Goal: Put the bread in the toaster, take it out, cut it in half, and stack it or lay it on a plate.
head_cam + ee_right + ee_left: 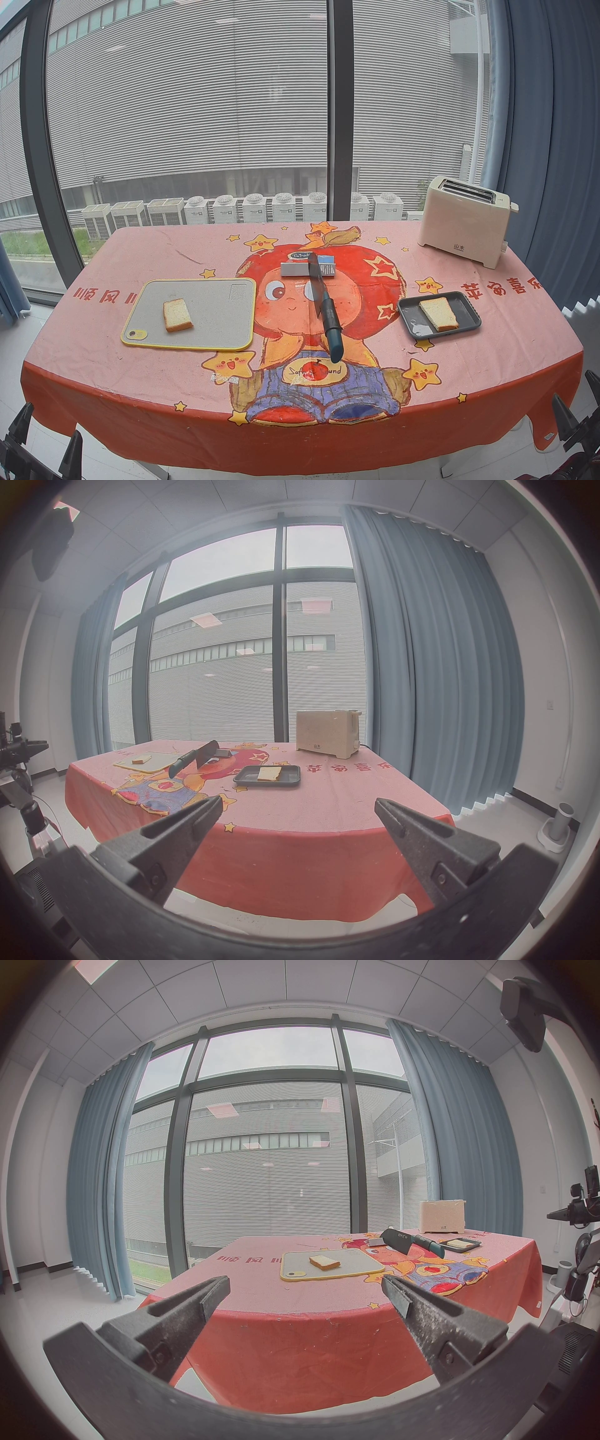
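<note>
One piece of bread [177, 314] [324, 1262] lies on the grey cutting board [212, 319] [356, 1266] at the table's left. A second piece of bread [439, 313] [269, 774] lies in the dark plate [465, 309] [244, 775] at the right. The cream toaster [465, 220] [442, 1215] [327, 732] stands at the back right, slots empty. A knife [326, 307] [407, 1242] [190, 759] rests with its blade on a small stand in the middle. My left gripper [45, 442] [306, 1300] and right gripper [576, 409] [299, 817] hang open below the table's front edge, both empty.
The table carries a pink cartoon cloth [312, 375] and stands against a big window. Blue curtains [550, 125] hang at the right.
</note>
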You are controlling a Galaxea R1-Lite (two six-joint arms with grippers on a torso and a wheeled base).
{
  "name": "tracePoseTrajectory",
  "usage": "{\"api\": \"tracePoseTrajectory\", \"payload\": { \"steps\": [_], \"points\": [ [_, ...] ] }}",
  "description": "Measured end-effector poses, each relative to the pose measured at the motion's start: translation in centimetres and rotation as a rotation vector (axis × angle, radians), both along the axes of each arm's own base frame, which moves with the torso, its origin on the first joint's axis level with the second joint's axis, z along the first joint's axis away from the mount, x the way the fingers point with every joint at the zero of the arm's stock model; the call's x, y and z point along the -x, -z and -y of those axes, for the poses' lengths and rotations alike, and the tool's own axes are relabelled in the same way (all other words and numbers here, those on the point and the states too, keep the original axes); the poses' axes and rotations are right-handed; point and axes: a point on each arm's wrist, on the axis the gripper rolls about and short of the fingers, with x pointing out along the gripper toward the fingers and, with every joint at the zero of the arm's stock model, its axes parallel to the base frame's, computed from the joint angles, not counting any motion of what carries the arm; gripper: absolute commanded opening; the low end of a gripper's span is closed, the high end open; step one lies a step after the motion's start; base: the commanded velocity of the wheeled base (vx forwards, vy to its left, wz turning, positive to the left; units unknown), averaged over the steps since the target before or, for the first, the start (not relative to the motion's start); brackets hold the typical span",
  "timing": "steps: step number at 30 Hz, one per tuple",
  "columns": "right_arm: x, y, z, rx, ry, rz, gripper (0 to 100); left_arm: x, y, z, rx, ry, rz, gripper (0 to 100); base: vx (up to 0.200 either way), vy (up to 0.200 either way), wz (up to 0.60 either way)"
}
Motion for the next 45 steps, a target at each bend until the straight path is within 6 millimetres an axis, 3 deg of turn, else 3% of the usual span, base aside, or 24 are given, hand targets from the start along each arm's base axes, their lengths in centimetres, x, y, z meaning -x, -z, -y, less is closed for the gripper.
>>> {"api": "tracePoseTrajectory", "payload": {
  "steps": [15, 45],
  "points": [
    [1.1, 1.1, 0.1, 0.009, -0.004, 0.013, 100, 0.0, 0.0, 0.0, 0.0, 0.001, 0.0, 100, 0.0, 0.0, 0.0],
    [1.8, 1.2, -0.2, 0.029, 0.093, 0.09, 100, 0.0, 0.0, 0.0, 0.0, 0.0, 0.0, 100, 0.0, 0.0, 0.0]
  ]
}}
